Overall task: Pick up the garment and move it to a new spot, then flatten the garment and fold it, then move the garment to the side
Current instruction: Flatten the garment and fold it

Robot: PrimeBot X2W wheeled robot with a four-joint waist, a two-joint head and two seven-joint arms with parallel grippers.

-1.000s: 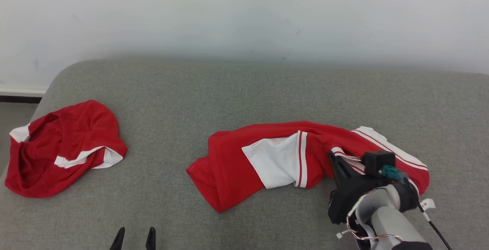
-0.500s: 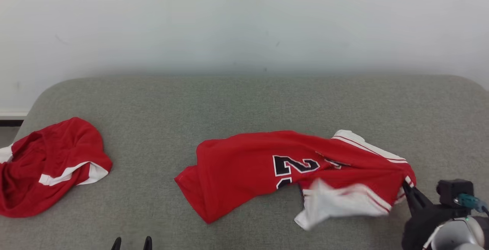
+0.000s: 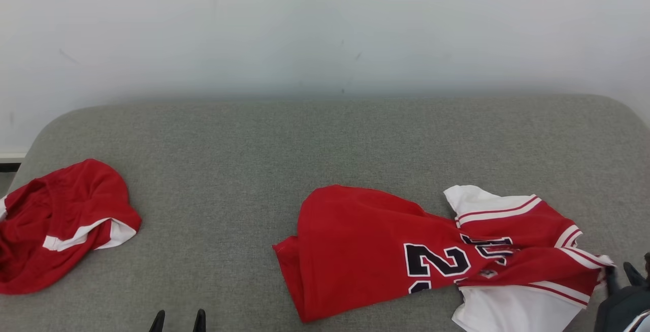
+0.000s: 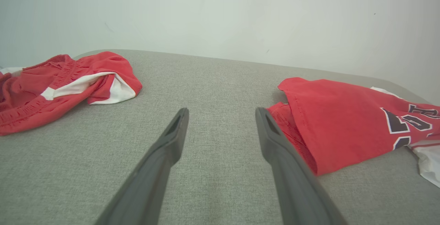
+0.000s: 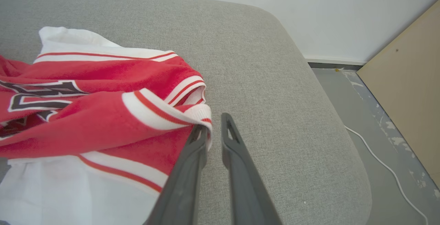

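Where the grey upholstered bench [image 3: 325, 134] rounds toward its front right corner, shows the crumpled red-and-white numbered jersey [image 3: 365, 240], striped trim touching the narrowly parted, empty right gripper [image 5: 213, 124]; near the front edge, the left gripper [image 4: 221, 113] spread wide.

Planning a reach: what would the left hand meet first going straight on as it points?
Probably only bare cushion, then the wall: the left hand points between shorts and jersey, though depth is unclear.
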